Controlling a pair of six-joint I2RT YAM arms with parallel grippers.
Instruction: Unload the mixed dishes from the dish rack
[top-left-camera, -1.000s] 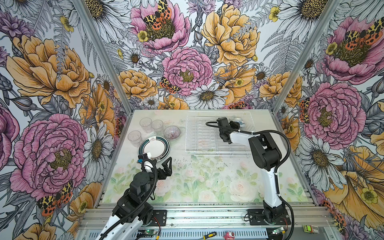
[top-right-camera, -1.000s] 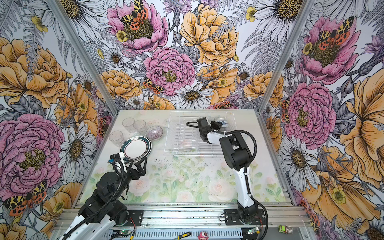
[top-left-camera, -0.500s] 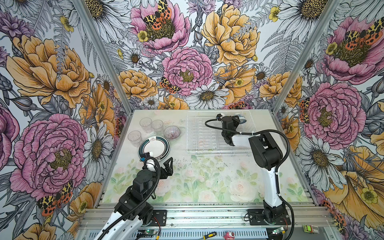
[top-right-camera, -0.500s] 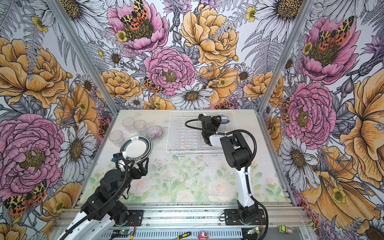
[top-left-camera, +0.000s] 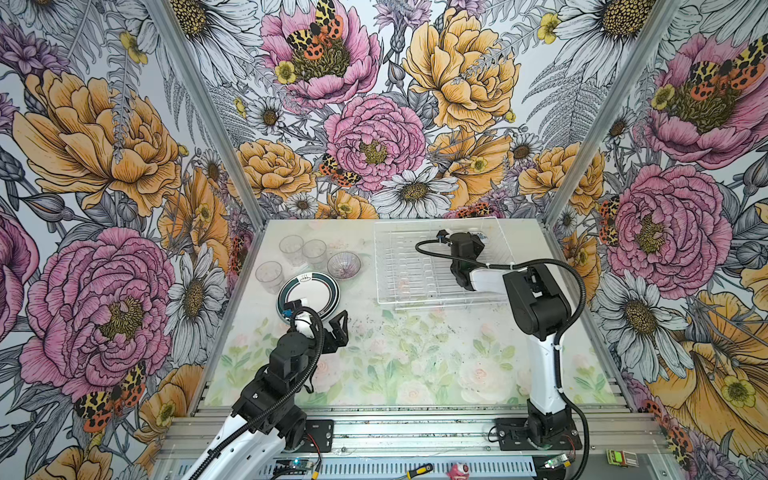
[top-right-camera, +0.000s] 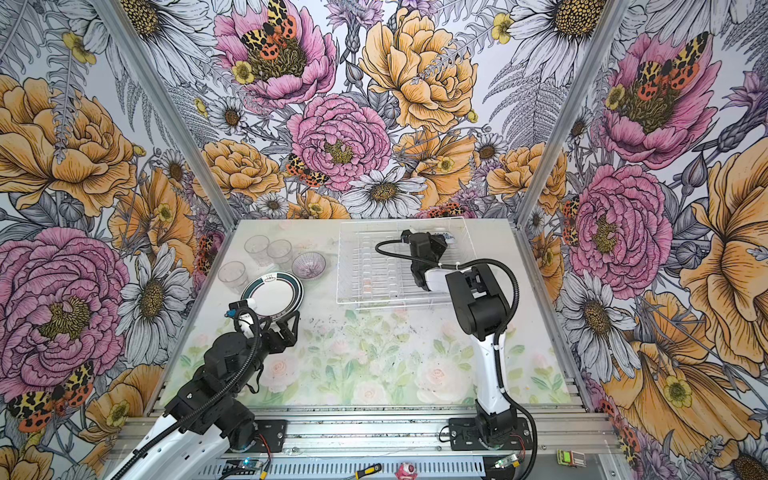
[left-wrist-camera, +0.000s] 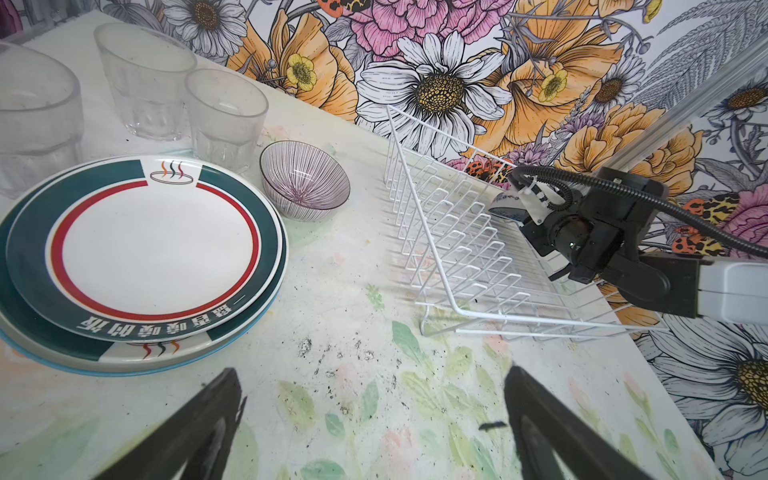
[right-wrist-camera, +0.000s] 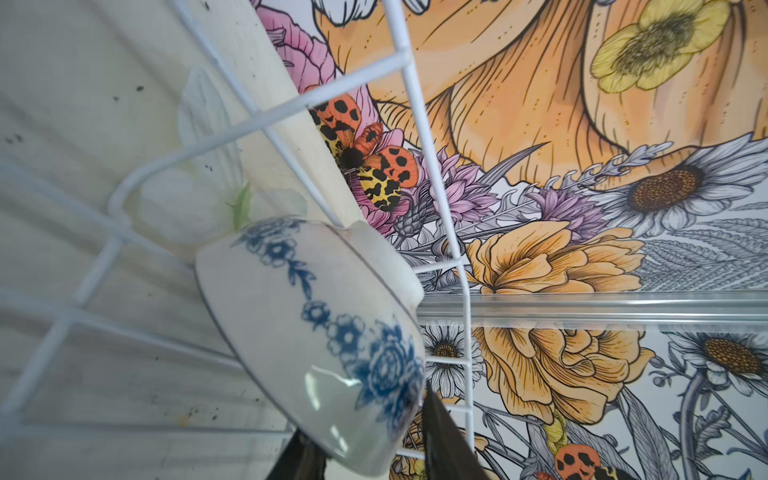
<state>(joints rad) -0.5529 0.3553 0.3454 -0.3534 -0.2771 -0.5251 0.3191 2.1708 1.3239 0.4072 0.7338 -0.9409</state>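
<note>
Table read as a clock dial: six o'clock at the front rail (top-left-camera: 395, 432), twelve at the far wall (top-left-camera: 374, 145).

1. Six o'clock, on the rail: a screwdriver (top-left-camera: 419, 471) with a yellow-and-black handle. Beside it lay a small pink object (top-left-camera: 457, 471), too small for me to name.
2. Eight o'clock: the left gripper (top-left-camera: 318, 322), fingers spread wide and holding nothing, over bare table (top-left-camera: 415, 353) just short of the plates. The left wrist view cut its fingers off at the frame edge.
3. Nine o'clock: the plates (top-left-camera: 309, 289), a flat stack with white centres, dark green bands and a red ring. I counted three edges in the left wrist view. The left arm (top-left-camera: 286, 361) hid the stack's near rim in both top views.
4. Ten to eleven o'clock: three clear tumblers (top-left-camera: 291, 248), upright. Two stood close together at the back, touching or not I could not tell. The third stood nearer, at the plates' ten o'clock.
5. Eleven o'clock: the ribbed bowl (top-left-camera: 344, 265), upright, just beyond the plates.
6. Twelve to two o'clock: the dish rack (top-left-camera: 399, 266), white wire, with the right arm (top-left-camera: 536, 299) lying across its right half.
7. One o'clock, at the rack's far right corner: the small white bowl (right-wrist-camera: 316, 332) with blue flowers, tipped on its side. The right gripper (right-wrist-camera: 370, 440) had its wall between the fingers, not yet closed on it. From above only a sliver of the bowl showed past the wrist, and the fingers were hidden.
</note>
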